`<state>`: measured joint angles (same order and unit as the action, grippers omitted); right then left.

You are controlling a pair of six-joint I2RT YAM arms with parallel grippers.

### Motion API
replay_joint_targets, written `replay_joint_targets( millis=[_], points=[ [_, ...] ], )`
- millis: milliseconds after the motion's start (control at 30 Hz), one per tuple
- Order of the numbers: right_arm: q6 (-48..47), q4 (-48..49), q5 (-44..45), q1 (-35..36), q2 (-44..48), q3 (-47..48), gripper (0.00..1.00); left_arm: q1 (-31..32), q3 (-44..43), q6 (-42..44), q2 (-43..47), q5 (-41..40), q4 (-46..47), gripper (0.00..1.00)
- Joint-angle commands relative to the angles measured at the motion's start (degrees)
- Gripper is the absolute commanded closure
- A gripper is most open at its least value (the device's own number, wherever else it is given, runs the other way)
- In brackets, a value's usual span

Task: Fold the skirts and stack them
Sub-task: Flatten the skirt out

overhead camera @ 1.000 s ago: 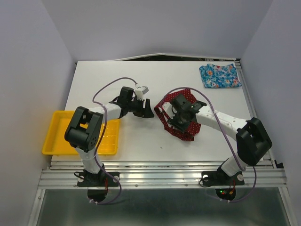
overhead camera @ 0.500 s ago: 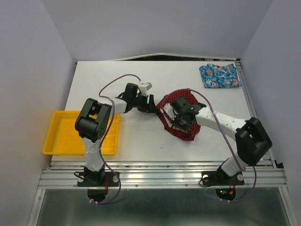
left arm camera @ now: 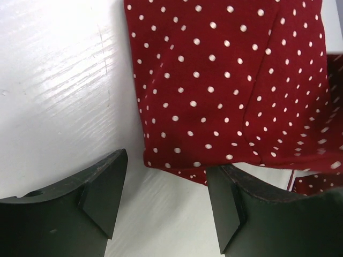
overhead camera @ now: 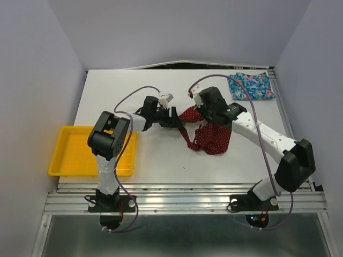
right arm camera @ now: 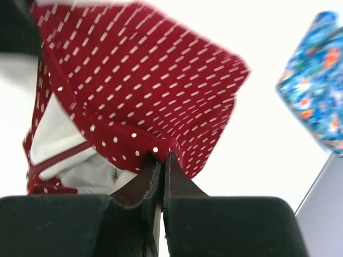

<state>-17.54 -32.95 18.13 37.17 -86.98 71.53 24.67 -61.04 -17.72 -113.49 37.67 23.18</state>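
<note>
While pinched, red skirt (overhead camera: 213, 138) diagonal (near-right)

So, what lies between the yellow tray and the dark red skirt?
In the top view, the left arm stretches across the white table from the yellow tray to the dark red skirt, its open jaws at the skirt's edge.

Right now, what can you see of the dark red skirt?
The dark red skirt is soft cloth with tiny white dots. It lies crumpled on the white table, one part raised and pinched in the shut right claw. The open left claw hovers at its opposite edge, not gripping it.
</note>
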Motion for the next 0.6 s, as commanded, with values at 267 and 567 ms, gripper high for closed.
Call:
replay_joint_targets(
  millis=[267,567],
  points=[
    [2.2,4.2,3.8,-1.2,3.0,8.7,0.99,2.0,2.3,-4.2,-0.1,-0.7,0.6,0.28],
    [2.1,4.2,3.0,-4.4,2.7,16.1,0.99,1.9,-2.0,-5.1,-3.8,-3.0,-1.1,0.3]
  ],
)
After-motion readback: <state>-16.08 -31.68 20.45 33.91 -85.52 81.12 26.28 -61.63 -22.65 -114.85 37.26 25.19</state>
